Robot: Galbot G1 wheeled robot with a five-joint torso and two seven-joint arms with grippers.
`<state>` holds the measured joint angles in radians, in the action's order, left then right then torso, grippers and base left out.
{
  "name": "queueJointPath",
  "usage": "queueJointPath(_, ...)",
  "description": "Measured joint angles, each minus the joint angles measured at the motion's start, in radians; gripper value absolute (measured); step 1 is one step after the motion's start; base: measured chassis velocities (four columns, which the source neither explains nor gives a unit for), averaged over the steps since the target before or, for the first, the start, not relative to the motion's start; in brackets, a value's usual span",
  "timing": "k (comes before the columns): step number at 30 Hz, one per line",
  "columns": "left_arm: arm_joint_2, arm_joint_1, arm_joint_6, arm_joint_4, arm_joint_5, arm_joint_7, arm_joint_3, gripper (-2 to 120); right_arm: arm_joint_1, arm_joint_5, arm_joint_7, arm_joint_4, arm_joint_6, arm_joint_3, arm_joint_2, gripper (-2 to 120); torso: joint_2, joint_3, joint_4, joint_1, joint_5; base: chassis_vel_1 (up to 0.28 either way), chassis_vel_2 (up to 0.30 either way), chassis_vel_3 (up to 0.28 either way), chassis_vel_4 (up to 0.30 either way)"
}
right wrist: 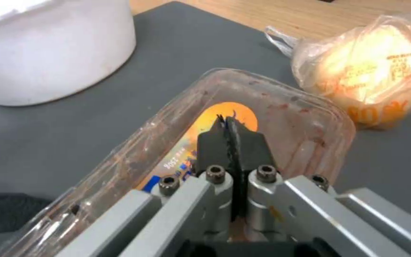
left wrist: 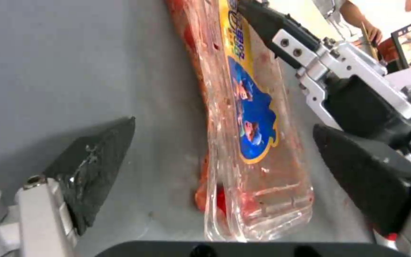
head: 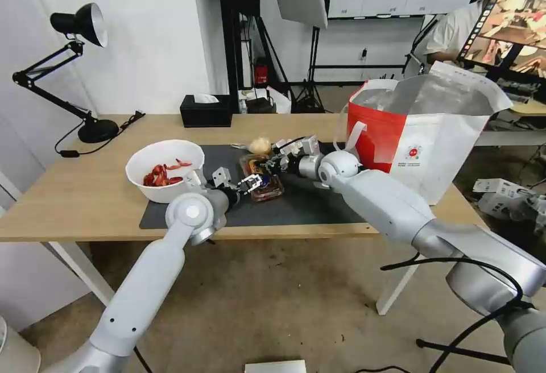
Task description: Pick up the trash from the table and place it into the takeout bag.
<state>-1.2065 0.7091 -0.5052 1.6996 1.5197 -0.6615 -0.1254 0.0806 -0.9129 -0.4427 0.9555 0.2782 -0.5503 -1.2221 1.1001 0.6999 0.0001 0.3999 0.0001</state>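
The clear hinged plastic tray [head: 262,179], thin, glossy and smeared with red scraps, lies on the dark grey mat [head: 296,205] between the two grippers. The left gripper [head: 248,182] spreads its black wedge-shaped fingers [left wrist: 96,167] wide around the tray's near end (touching nothing). The right gripper [right wrist: 232,134] presses its serrated pads together over the lid; whether it pinches plastic, I cannot tell.

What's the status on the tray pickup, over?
Left claw open, straddling clear tray end. Right claw shut, pressing tray lid. Takeout bag open on the right. Nothing blocking.
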Motion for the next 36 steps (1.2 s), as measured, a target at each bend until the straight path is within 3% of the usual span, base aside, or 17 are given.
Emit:
queueJointPath(6, -0.009, 0.0, 0.004, -0.002, 0.013, -0.017, 0.001, 79, 0.008, -0.002, 0.005, 0.008, 0.001, 0.0, 0.0, 0, 0.0, 0.0, 0.0001, 0.0, -0.0001, 0.0, 0.0, 0.0, 0.0)
queueJointPath(8, -0.009, 0.0, 0.005, -0.002, 0.013, -0.017, 0.001, 77, 0.008, -0.002, 0.006, 0.008, 0.001, 0.0, 0.0, 0, 0.0, 0.0, 0.0, 0.0, -0.0001, 0.0, 0.0, 0.0, 0.0)
queueJointPath(10, -0.01, 0.003, 0.015, -0.002, 0.014, -0.02, 0.004, 64, 0.012, -0.004, 0.009, 0.012, 0.001, 0.001, 0.002, 0, 0.0, 0.0, -0.0001, 0.0, -0.0002, 0.0, 0.0, 0.0, 0.0)
queueJointPath(17, -0.009, 0.006, 0.022, -0.002, 0.014, -0.024, 0.004, 43, 0.018, -0.007, 0.013, 0.02, 0.002, 0.002, 0.007, 0, 0.0, 0.0, -0.0002, 0.0, -0.0002, 0.0, 0.0, 0.0, 0.0)
queueJointPath(28, -0.006, 0.011, 0.031, -0.004, 0.012, -0.022, 0.004, 0, 0.027, -0.03, 0.026, 0.044, 0.004, 0.013, 0.014, 0, 0.0, 0.0, -0.0003, 0.0, -0.0002, 0.0, 0.0, 0.0, 0.0)
queueJointPath(33, -0.004, 0.02, 0.04, 0.003, 0.01, -0.021, 0.001, 0, 0.048, -0.067, 0.059, 0.092, -0.003, 0.05, 0.029, 0, 0.0, 0.0, -0.0002, 0.0, -0.0002, 0.0, 0.0, 0.0, 0.0)
queueJointPath(36, -0.003, 0.027, 0.051, 0.018, 0.006, -0.024, -0.002, 0, 0.097, -0.122, 0.154, 0.191, -0.057, 0.114, 0.062, 0, 0.0, 0.0, 0.0001, 0.0, -0.0001, 0.0, 0.0, 0.0, 0.0)
